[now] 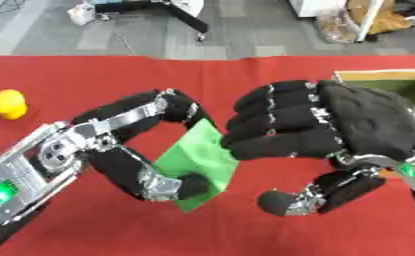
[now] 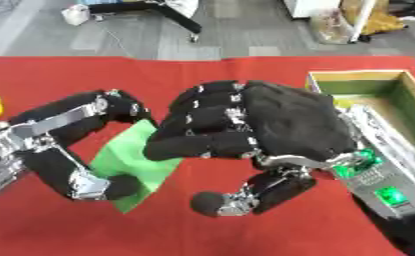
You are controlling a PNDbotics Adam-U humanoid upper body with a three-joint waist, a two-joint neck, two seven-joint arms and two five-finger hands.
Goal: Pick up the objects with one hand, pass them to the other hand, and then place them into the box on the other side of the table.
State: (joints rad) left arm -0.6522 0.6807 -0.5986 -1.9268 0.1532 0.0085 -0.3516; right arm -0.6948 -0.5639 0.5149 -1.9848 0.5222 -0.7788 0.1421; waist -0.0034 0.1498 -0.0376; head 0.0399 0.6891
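Red table (image 1: pixel 88 75) first, then the box (image 2: pixel 318 82) far right; the right eye view shows more of it. Right robot hand (image 1: pixel 359 120) is nearly fully open, touching the green card (image 1: pixel 193 167) pinched by the left robot hand (image 1: pixel 132 150). Yellow toy (image 1: pixel 7 103) sits left.

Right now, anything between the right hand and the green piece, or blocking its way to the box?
Nothing visible. The left hand pinches the green sheet; the right hand reaches its edge. Bare red cloth leads to the box.

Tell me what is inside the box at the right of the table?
The box shows a green floor and some yellowish patch near its middle. The right hand and its arm cover the near part, so anything there is hidden.
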